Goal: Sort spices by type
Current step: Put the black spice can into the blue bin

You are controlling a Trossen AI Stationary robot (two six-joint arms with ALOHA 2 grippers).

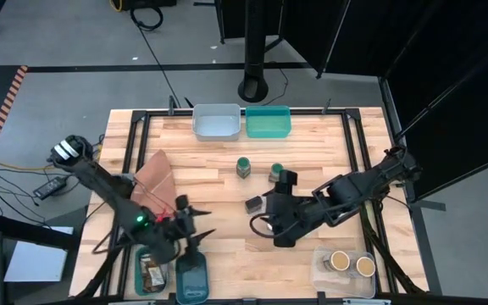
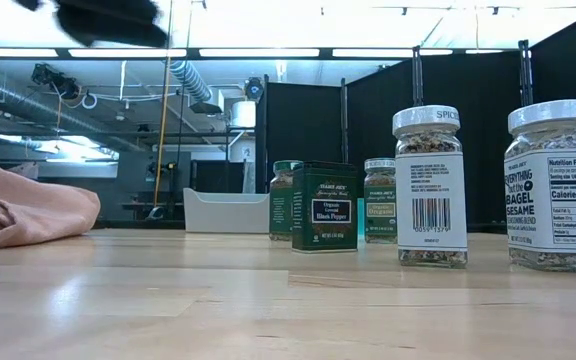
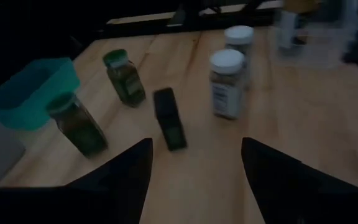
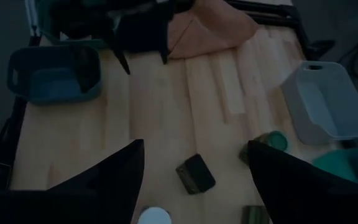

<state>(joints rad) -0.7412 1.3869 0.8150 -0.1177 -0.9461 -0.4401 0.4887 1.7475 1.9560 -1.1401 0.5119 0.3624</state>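
Observation:
A small black box [image 1: 254,203] lies on the table's middle; it also shows in the right wrist view [image 4: 196,173] and stands upright in the low view [image 2: 323,207]. Two green-lidded jars [image 1: 243,167] [image 1: 276,173] stand beyond it. Two white-lidded jars [image 3: 227,84] [image 3: 238,37] stand near the box, largely under my right arm in the high view. My left gripper [image 1: 195,227] is open and empty, left of the box. My right gripper [image 1: 265,224] is open and empty, hovering above the table near the box. Tan-topped jars [image 1: 352,264] sit in a clear bin.
A grey bin [image 1: 216,120] and a teal bin [image 1: 268,121] stand at the far edge. A green bin with brown packets [image 1: 151,271] and a dark blue bin [image 1: 191,278] stand near left. A pink-brown cloth [image 1: 155,178] lies at left.

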